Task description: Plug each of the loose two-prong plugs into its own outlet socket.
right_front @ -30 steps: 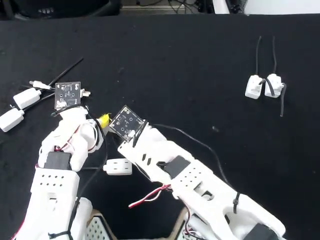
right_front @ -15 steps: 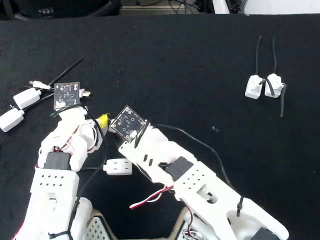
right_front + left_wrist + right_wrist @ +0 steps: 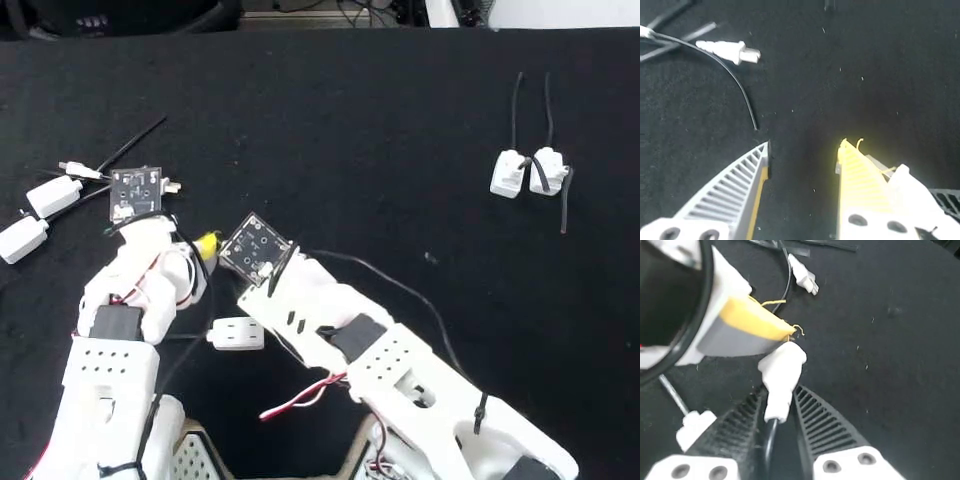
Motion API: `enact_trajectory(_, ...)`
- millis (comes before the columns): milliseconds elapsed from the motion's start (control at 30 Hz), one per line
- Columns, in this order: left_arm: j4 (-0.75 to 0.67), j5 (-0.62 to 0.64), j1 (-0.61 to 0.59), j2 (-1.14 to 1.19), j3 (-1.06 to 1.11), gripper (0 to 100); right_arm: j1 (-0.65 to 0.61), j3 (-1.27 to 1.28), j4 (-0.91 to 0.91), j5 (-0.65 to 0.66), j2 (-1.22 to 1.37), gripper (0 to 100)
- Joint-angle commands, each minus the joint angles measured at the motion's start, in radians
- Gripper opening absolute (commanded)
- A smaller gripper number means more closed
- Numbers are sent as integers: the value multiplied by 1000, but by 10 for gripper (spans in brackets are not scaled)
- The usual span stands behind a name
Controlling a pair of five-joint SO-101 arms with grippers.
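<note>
Far left, two white socket blocks [image 3: 55,195] sit on the black table [image 3: 380,120], with a loose plug [image 3: 730,50] lying not far from the left gripper [image 3: 804,147]. That gripper's fingers are spread wide, nothing between them. The right gripper [image 3: 780,392] is clamped on a white plug [image 3: 783,365], whose nose touches the left one's yellow fingertip [image 3: 757,322]. One socket [image 3: 237,333] lies between the arms, and two more white pieces [image 3: 510,172] sit far right.

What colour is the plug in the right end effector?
White; the plug shows best in the right wrist view.
</note>
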Motion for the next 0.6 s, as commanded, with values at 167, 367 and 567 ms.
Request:
enact_trajectory(167,-8,-5,-7,-8,-16,224,170,-113,181,18,31,11)
enact_trajectory(367,-3,-5,-10,-8,-10,224,173,-122,236,170,216,11)
enact_trajectory(567,-2,-8,-10,-8,-8,224,172,-225,238,175,375,15)
